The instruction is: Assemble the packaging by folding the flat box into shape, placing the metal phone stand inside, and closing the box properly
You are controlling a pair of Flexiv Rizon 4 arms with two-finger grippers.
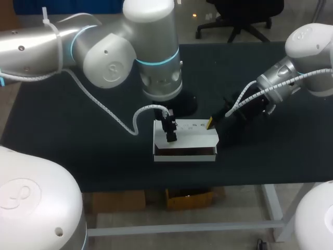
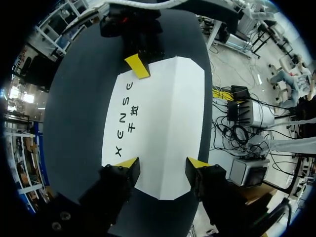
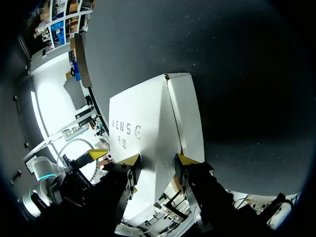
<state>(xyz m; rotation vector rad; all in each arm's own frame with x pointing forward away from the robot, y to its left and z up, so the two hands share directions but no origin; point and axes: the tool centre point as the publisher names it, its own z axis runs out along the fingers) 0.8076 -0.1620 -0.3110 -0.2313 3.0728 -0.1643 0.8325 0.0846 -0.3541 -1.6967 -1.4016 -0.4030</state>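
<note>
The white box (image 1: 190, 139) sits near the middle of the dark surface (image 1: 78, 130), long side toward the near edge, with its printed top panel facing up. In the head view the side facing the near edge shows a dark strip under the top panel; it may be an open gap, though the view is too coarse to be sure.

The left arm (image 1: 104, 52) comes in over the far side and brings the left end effector (image 2: 163, 165) down over the box's left part. Only its own wrist view shows how it stands: the two yellow fingertips (image 2: 127, 163) are spread wide over one end of the printed panel, with plain white card between them and nothing clamped.

The right arm (image 1: 291, 78) reaches in low from the right, and the right end effector (image 3: 158, 159) meets the box at its far right corner. The head view shows only that contact. The right wrist view adds that a fold line, between the printed panel and a narrower plain panel beside it, runs straight in under the end effector. Whether it pinches the card there or only rests against it, I cannot tell. The left wrist view confirms it at the opposite end of the panel from the left end effector.
</note>
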